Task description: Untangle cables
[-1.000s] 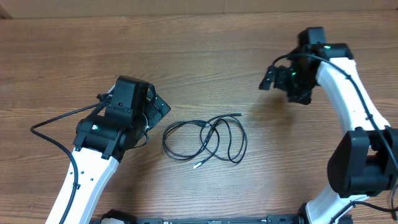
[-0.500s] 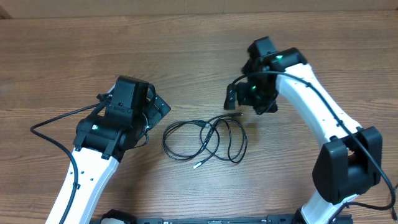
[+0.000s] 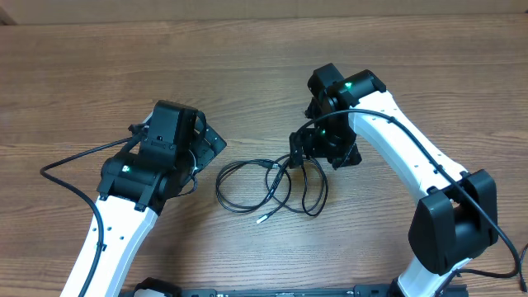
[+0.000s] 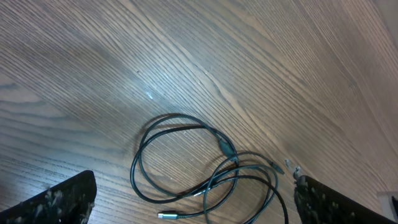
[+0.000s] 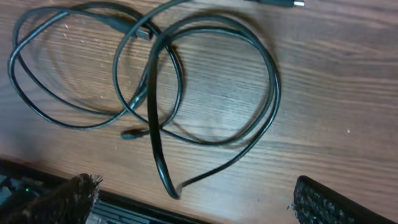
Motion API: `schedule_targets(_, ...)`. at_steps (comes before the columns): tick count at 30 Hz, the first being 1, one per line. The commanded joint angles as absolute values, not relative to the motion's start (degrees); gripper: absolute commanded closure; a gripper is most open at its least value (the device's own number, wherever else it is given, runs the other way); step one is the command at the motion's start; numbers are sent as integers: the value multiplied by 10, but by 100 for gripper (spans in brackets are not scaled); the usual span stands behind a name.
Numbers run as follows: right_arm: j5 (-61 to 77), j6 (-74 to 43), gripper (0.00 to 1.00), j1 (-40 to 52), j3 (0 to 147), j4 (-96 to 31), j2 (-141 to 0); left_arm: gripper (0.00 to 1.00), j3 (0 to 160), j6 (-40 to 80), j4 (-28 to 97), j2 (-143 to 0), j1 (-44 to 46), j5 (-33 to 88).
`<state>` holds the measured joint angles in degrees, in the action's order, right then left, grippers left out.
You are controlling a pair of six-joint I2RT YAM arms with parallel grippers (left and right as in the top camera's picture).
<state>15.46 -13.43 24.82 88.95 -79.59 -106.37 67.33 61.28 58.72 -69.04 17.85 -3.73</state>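
Light, limp cables (image 5: pixel 153 93) were framed between the right gripper's (image 5: pixel 193 198) parted jaws, the left gripper's (image 4: pixel 196 202) likewise parted; the middle crossing strand was judged best pinched.

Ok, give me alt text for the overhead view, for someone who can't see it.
Thin black cables lie in a loose tangle of loops on a wooden table. The right tool hangs over the tangle's upper right edge; the left tool sits just left of it.
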Motion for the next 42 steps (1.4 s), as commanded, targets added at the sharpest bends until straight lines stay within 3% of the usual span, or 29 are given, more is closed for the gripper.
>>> schedule_targets(1, 156, -130, 0, 253, 885, -793, -1066, 0, 684, 604, 587, -694, 176, -49)
schedule_targets(8, 237, -132, 0, 264, 803, -746, -1066, 0, 684, 604, 587, -694, 176, -49)
schedule_targets(10, 245, -133, 5, 265, 785, -730, -1066, 0, 684, 604, 587, -694, 176, -49)
schedule_targets(15, 246, -136, 39, 266, 777, -722, -1066, 0, 684, 604, 587, -694, 176, -49)
schedule_targets(19, 246, -137, 94, 266, 777, -721, -1066, 0, 684, 604, 587, -694, 176, -49)
schedule_targets(20, 245, -140, 96, 266, 777, -721, -1066, 0, 684, 604, 587, -694, 176, -49)
schedule_targets(32, 234, -162, 96, 266, 823, -765, -1051, 0, 684, 604, 587, -694, 176, -49)
schedule_targets(42, 94, -162, 96, 266, 1118, -934, -1010, 0, 684, 604, 587, -694, 176, -49)
